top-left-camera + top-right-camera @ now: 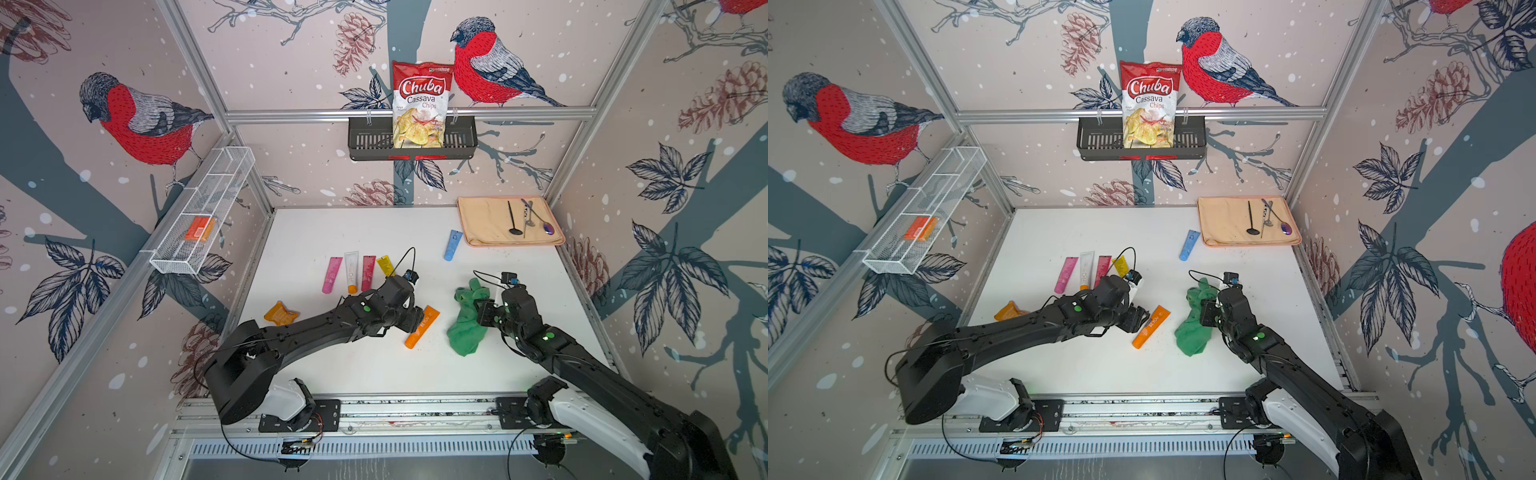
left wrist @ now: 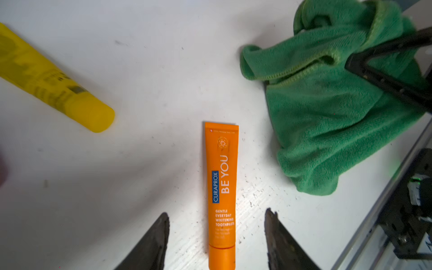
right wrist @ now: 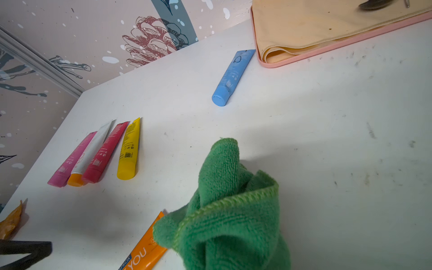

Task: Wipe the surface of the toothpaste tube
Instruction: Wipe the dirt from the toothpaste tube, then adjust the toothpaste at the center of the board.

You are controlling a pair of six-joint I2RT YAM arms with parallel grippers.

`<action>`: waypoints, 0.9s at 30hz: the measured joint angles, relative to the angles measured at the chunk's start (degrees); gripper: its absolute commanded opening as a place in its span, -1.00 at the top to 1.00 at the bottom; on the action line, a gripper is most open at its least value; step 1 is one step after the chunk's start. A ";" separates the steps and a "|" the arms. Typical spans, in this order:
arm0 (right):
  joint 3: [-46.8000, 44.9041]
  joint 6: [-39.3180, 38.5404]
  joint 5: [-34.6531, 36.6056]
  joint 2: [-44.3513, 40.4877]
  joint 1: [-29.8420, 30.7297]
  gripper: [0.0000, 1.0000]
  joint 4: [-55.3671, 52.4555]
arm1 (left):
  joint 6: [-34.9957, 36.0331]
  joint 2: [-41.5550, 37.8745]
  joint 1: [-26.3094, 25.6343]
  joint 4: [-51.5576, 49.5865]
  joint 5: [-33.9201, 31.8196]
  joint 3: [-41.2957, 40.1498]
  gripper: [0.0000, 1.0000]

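- Left wrist view looks down on the orange toothpaste tube [image 2: 222,187], which lies flat on the white tabletop [image 2: 140,163], label up, with "CURAPROX BE YOU" printed along its length.
- The left pincer [image 2: 216,216] is open. Its dark fingers [image 2: 159,233] stand on either side of the tube's cap half, with bare tabletop showing in both gaps, and they touch nothing.
- In both top views the tube sits near the centre of the frame, slanted, with its cap toward the lower left and its crimped end toward the upper right; the left arm's wrist covers part of it.
- A green cloth [image 1: 467,328] lies just right of the tube in both top views — close, but the left wrist view shows a strip of tabletop between them.
- The right pincer [image 1: 478,311] is closed on the green cloth. The right wrist view shows only bunched folds, with the fingers buried in them, and the cloth's lower part trails onto the tabletop.
- Four tubes lie side by side left of centre: pink tube [image 1: 331,274], white tube [image 1: 351,272], red tube [image 1: 368,272] and yellow tube [image 1: 384,266].
- A blue tube [image 1: 452,245] lies right of centre, higher in the frame, just beside a beige mat [image 1: 490,224] that carries utensils.
- An orange pouch [image 1: 280,312] lies at the tabletop's left edge.
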 measured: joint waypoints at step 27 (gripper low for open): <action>-1.60 -0.44 -7.98 4.98 -0.07 0.91 3.61 | -0.28 11.04 -0.11 -2.19 6.91 -0.68 0.16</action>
